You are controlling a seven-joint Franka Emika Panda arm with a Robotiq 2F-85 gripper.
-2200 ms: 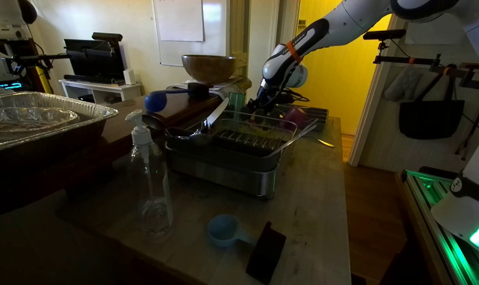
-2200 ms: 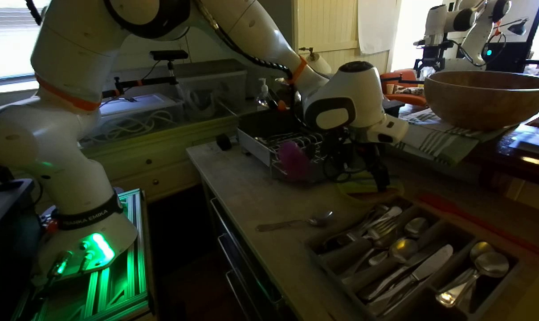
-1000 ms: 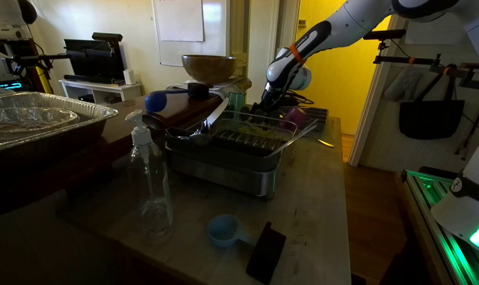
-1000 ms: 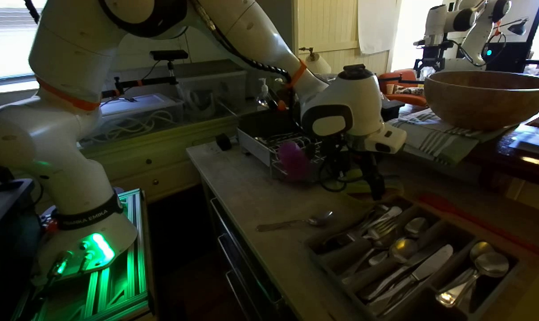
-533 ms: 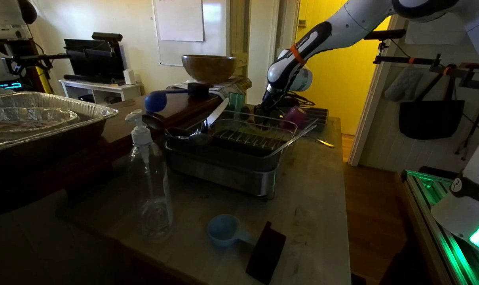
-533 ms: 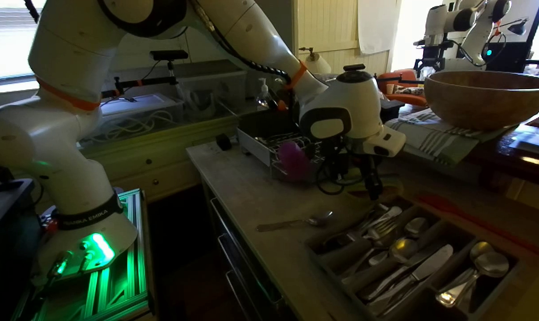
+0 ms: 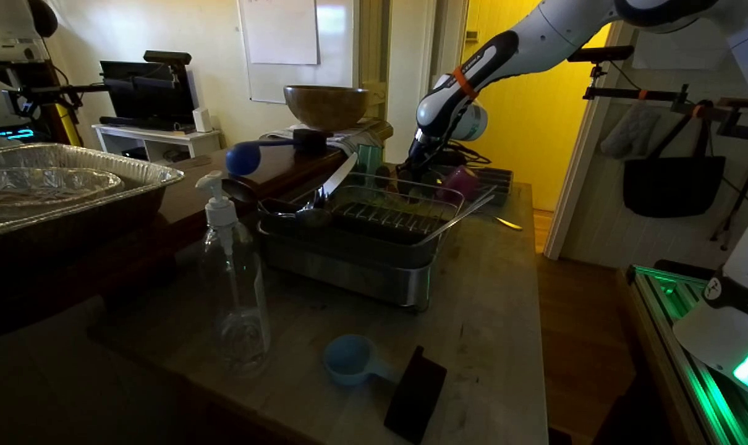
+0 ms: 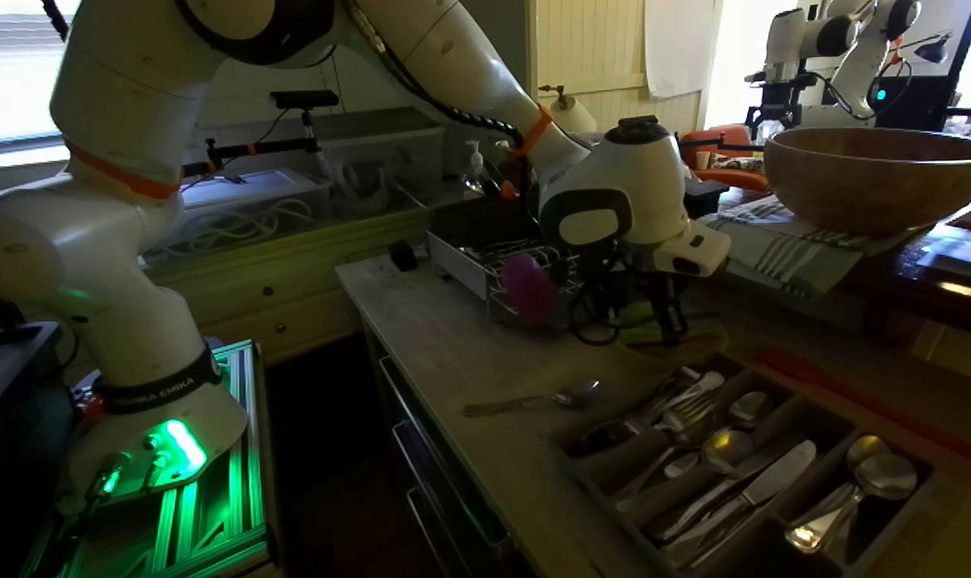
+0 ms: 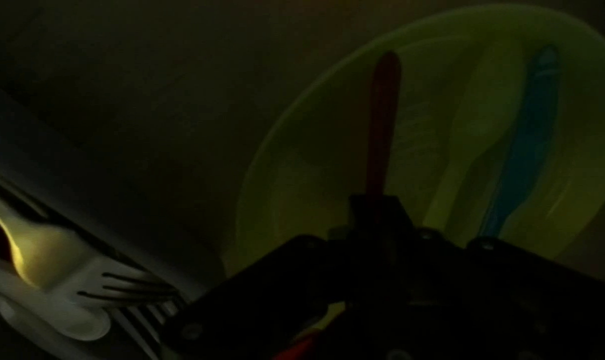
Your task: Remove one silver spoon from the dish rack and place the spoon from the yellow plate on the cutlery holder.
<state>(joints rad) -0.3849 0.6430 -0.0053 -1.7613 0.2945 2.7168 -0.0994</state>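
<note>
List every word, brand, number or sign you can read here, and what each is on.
"EMIKA": on the robot's black base band, in an exterior view; preceding word blurred.
"FRA": same band, cut off by the edge of an exterior view, beside a round emblem too small to read.
Lettering on the robot arm: too small.
Marks on the paper sheet: too faint.
Glowing blue patch: cannot tell if text.
Wrist view: none.

A clear pump bottle [image 7: 237, 303] stands on the bench [image 7: 485, 334], near a light blue scoop [image 7: 350, 361] and a dark block [image 7: 416, 395]. A wooden bowl [image 8: 879, 189] rests on a striped cloth [image 8: 802, 261]. A small foil tray [image 7: 52, 184] sits inside a larger foil tray [image 7: 142, 172]. A black bag [image 7: 674, 188] hangs beside a grey mitt [image 7: 632, 131].
</note>
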